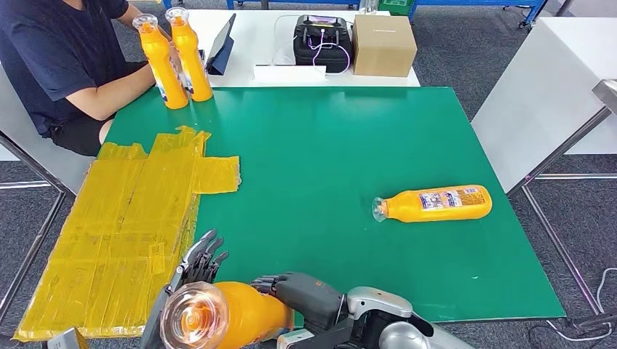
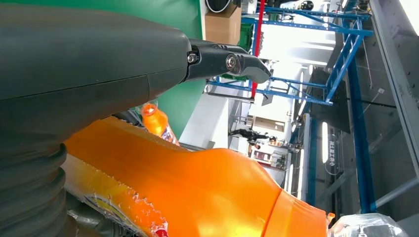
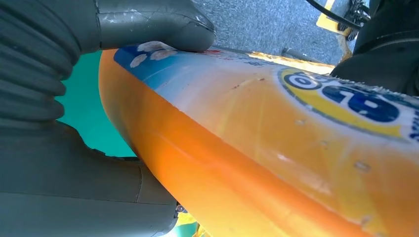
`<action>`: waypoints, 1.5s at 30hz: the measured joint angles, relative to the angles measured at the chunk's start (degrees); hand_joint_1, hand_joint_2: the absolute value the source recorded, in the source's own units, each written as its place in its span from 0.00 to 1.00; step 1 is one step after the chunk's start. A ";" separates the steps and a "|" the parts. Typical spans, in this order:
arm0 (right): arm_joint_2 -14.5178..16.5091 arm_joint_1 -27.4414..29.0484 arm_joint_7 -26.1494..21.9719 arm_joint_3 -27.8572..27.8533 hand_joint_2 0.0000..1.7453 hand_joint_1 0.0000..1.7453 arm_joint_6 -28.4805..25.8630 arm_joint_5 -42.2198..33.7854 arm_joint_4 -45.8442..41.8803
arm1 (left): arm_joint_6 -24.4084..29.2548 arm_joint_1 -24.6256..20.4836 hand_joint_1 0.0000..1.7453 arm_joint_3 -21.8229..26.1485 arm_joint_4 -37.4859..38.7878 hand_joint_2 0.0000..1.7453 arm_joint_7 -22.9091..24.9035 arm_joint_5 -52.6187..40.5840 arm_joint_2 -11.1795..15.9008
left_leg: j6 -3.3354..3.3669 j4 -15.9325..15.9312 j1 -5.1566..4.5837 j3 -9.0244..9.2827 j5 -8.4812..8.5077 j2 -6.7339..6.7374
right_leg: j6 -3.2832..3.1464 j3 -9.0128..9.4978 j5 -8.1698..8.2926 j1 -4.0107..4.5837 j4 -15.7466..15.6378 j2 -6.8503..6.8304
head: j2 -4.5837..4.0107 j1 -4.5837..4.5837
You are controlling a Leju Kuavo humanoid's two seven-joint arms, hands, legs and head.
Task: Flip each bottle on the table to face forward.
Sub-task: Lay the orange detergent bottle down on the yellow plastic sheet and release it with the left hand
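The right hand clasps one orange bottle at the near edge of the green table, the left hand open on the opposite side. A second bottle lies on its side to the right. Two bottles stand at the far left corner beside a seated person.

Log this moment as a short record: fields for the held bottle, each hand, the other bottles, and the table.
held bottle: orange bottle, lifted near the table's front edge, clear cap end toward the camera
left hand: left hand on the bottle's left side, fingers spread along it
right hand: right hand grips the bottle's body from the right
lying bottle: lying bottle on its side on the green table, label up, cap pointing left
upright bottles: two upright bottles at the far left corner, beside a seated person
table cover: yellow sheets on the left side
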 joint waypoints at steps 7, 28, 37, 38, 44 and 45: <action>-0.09 -0.05 0.02 0.48 1.00 1.00 -0.11 0.05 -0.02 | 0.07 -0.76 1.00 -1.01 0.04 1.00 -1.89 -5.73 0.60 | 0.00 0.00 0.00 0.00 0.00 -0.01 | 0.00 0.00 0.00 0.00 0.00 0.00 | 0.00 0.01; 1.14 1.46 -1.90 -0.51 1.00 0.95 -1.87 2.79 0.81 | -2.51 -5.81 1.00 -4.62 0.63 1.00 -3.82 -17.77 4.03 | -0.01 0.00 0.00 -0.01 0.01 -0.03 | 0.00 0.03 0.00 0.00 0.02 0.00 | 0.00 0.01; 2.18 6.27 -0.16 -5.60 1.00 0.00 -11.85 16.64 -0.97 | 2.45 -5.69 1.00 -3.37 1.13 1.00 -0.13 -19.68 4.42 | -0.01 0.00 0.00 -0.02 0.01 -0.06 | 0.00 0.02 0.00 0.00 0.02 -0.01 | 0.00 0.01; 2.07 6.70 -0.16 -6.54 1.00 0.00 -11.97 16.55 -1.38 | 2.63 -5.51 1.00 -2.87 1.25 1.00 0.10 -19.81 4.41 | -0.01 0.00 0.00 -0.02 0.01 -0.03 | 0.00 0.02 0.00 0.00 0.02 -0.01 | 0.00 0.01; 1.74 7.88 -0.20 -9.71 0.75 0.00 -12.06 16.27 -3.14 | 2.63 -4.70 1.00 -1.15 1.84 1.00 0.49 -20.06 4.41 | -0.01 0.00 0.00 -0.01 0.01 -0.02 | 0.00 0.01 0.00 0.00 0.02 0.00 | 0.00 0.01; 1.74 7.96 -0.20 -9.92 0.50 0.00 -12.06 16.27 -3.26 | 2.64 -4.63 1.00 -1.08 1.91 1.00 0.50 -20.09 4.41 | -0.01 0.00 0.00 -0.01 0.01 -0.02 | 0.00 0.01 0.00 0.00 0.02 0.00 | 0.00 0.01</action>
